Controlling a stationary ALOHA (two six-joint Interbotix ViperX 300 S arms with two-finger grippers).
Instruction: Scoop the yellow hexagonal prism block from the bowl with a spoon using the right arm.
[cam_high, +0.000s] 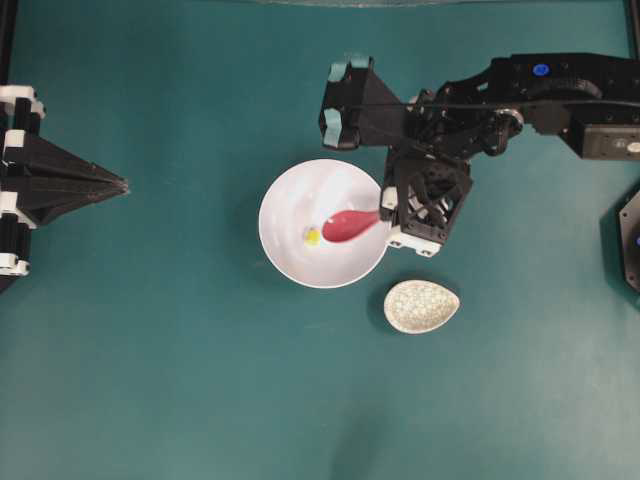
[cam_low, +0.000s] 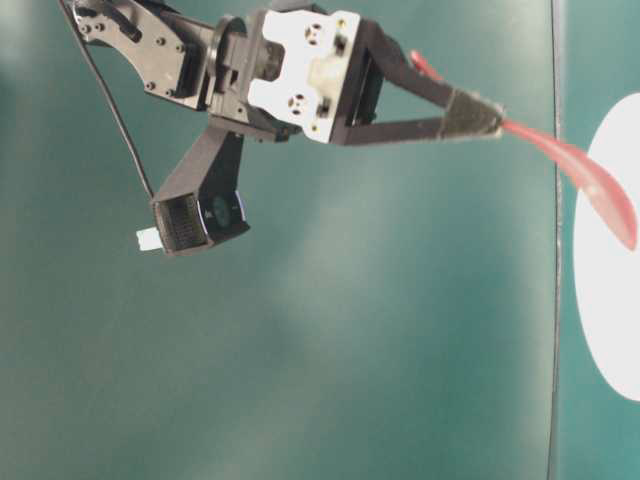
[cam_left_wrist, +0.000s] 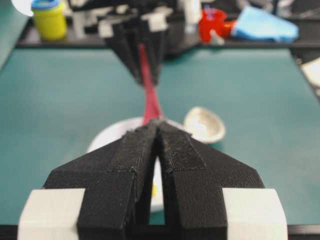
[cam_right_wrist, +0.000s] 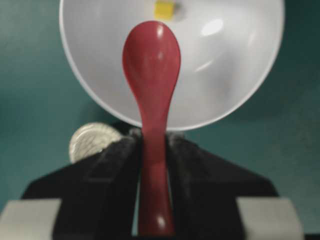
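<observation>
Nearest in the right wrist view, the right arm's black jaws pinch the glossy pink-red spoon (cam_right_wrist: 151, 65) by its handle. Just beyond its tip, at twelve o'clock, the tiny yellow hexagonal block (cam_right_wrist: 164, 10) lies in the glossy white bowl (cam_right_wrist: 240, 75). Dipping the tip low and sliding forward should work best.

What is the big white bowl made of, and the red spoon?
The white bowl looks like glazed ceramic or hard plastic: smooth, with bright highlights. The red spoon looks like glossy plastic or melamine: even colour, small glints. Neither can be told for sure.
</observation>
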